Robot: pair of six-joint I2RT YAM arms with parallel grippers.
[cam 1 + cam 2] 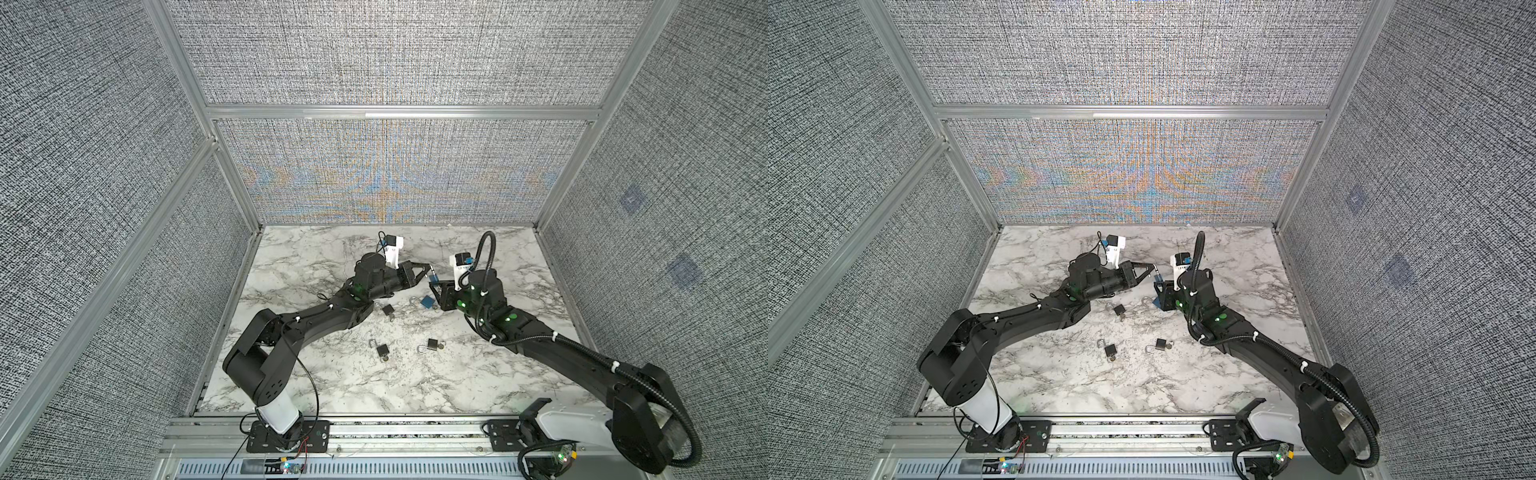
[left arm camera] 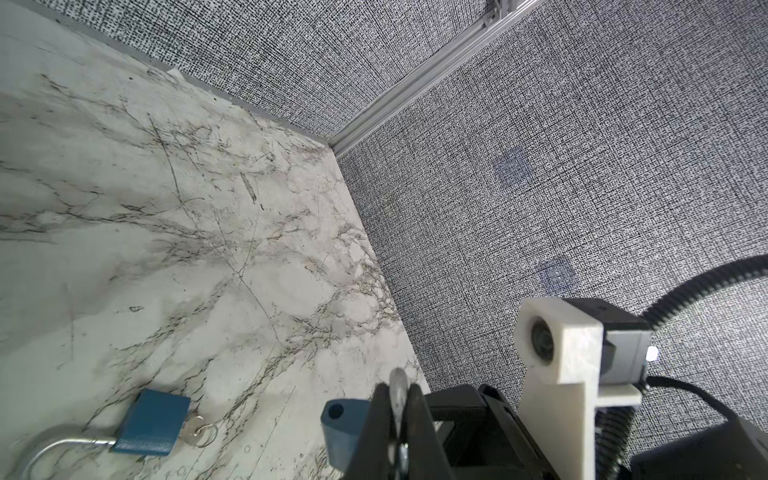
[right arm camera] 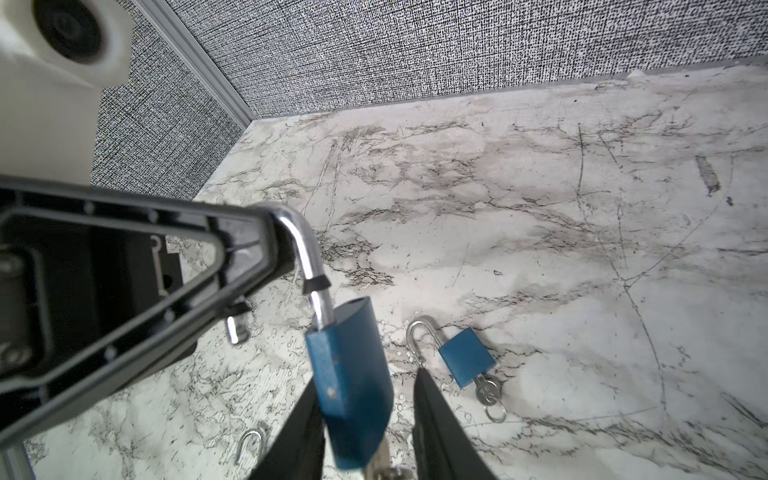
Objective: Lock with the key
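A blue padlock (image 3: 353,374) hangs in the air above the marble table. My left gripper (image 2: 397,390) is shut on its open silver shackle (image 3: 307,249), which shows as a strip of metal between the black fingertips. My right gripper (image 3: 365,378) reaches in from the right with its jaws on either side of the blue body. One finger (image 3: 305,415) lies close against the body; the other (image 3: 432,415) stands apart with a gap. A key (image 3: 386,463) pokes out under the body, mostly hidden. In both top views the two grippers meet at mid-table (image 1: 432,279) (image 1: 1156,279).
A second blue padlock (image 3: 465,361) (image 2: 151,424) with open shackle and key (image 3: 486,390) lies on the table (image 1: 332,374) just below. Three black padlocks (image 1: 388,310) (image 1: 381,350) (image 1: 433,344) lie nearer the front. Fabric walls enclose three sides.
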